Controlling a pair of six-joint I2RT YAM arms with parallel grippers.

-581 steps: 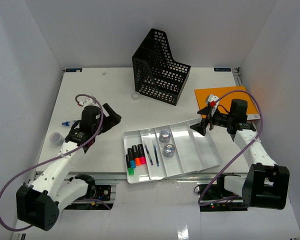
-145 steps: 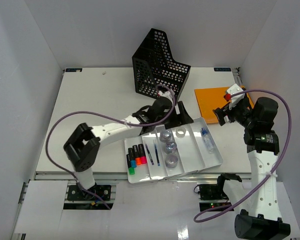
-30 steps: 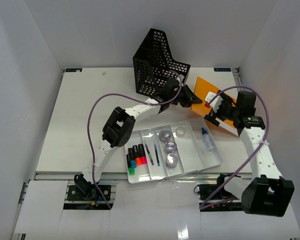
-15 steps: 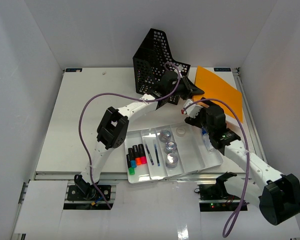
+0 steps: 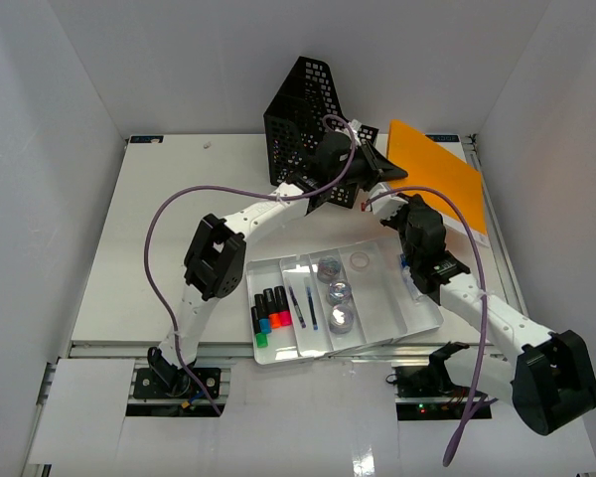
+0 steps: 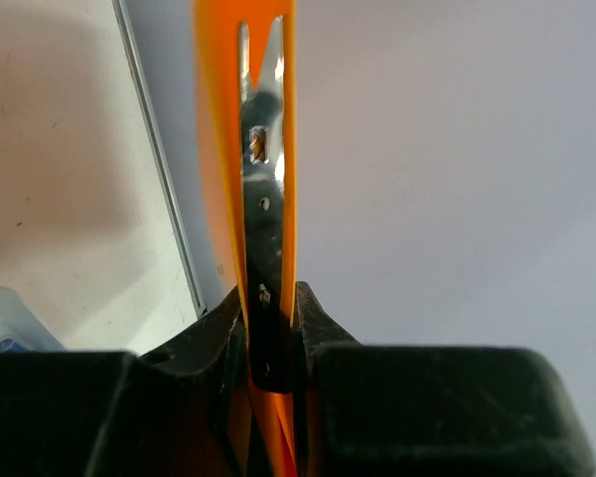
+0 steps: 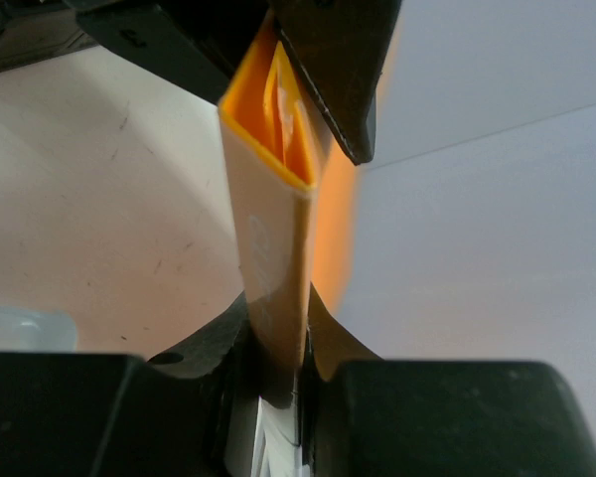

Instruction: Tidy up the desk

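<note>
An orange folder [image 5: 439,174] is held up nearly flat over the back right of the desk [image 5: 169,229]. My left gripper [image 5: 379,167] is shut on the folder's left edge, just right of the black mesh file holder [image 5: 310,124]. In the left wrist view the folder [image 6: 214,149] runs edge-on between the jaws of that gripper [image 6: 270,333], a metal clip strip showing inside. My right gripper [image 5: 390,202] is shut on the folder's lower edge just below. In the right wrist view the folder [image 7: 273,219] sits clamped in the gripper [image 7: 278,343], with the left gripper's fingers [image 7: 328,70] above.
A white compartmented tray [image 5: 433,320] lies at the front centre with markers [image 5: 268,313], pens [image 5: 300,303], tape rolls [image 5: 336,293] and a small clear bottle [image 5: 414,286]. White walls close in the desk at the back and both sides.
The right arm swung in from the right to under the folder, and its gripper closed on the lower edge. The left gripper lifted the folder from tilted on the desk to nearly flat in the air.
</note>
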